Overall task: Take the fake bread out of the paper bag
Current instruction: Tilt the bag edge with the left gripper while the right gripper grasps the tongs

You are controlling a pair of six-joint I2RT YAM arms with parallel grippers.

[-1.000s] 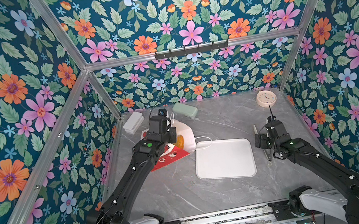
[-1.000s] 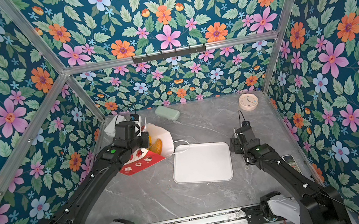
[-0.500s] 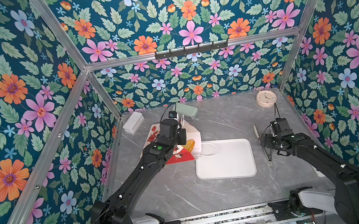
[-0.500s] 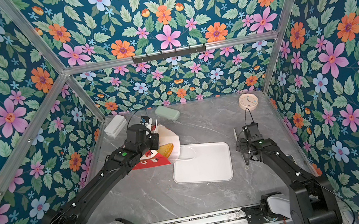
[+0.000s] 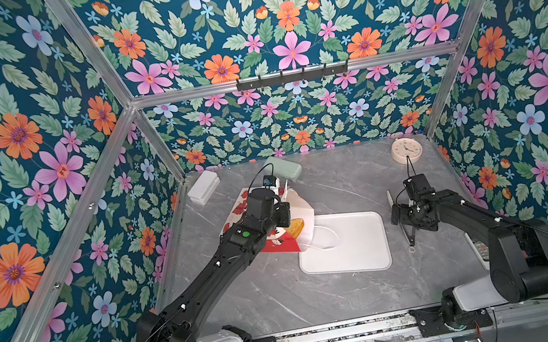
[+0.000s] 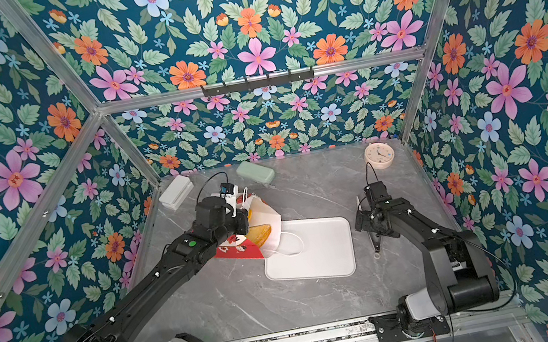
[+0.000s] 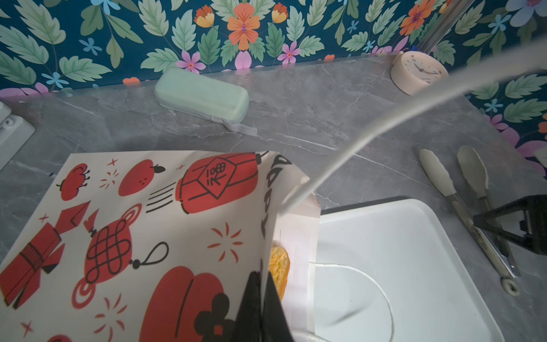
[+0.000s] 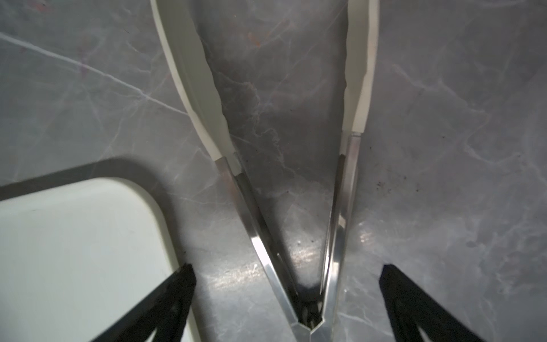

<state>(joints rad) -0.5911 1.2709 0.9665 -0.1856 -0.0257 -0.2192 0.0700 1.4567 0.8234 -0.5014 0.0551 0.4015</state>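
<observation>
Inside paper bag [image 7: 177, 237] mouth, fake bread [image 7: 279, 266]: prob light, stiff, slick, so grab across its middle. Bag lip pinched tight by left gripper [image 7: 262, 296], at white tray [image 7: 414, 237] edge; right gripper [image 8: 287, 272] wide open astride tongs [image 8: 257, 234], holding nothing.

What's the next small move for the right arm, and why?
Probably lower the right tool and close it on the tongs. Its jaws stand open astride the metal arms near the hinge, not touching them. The left tool is shut on the rim of the paper bag, and a piece of fake bread shows in the mouth beside the tray.
</observation>
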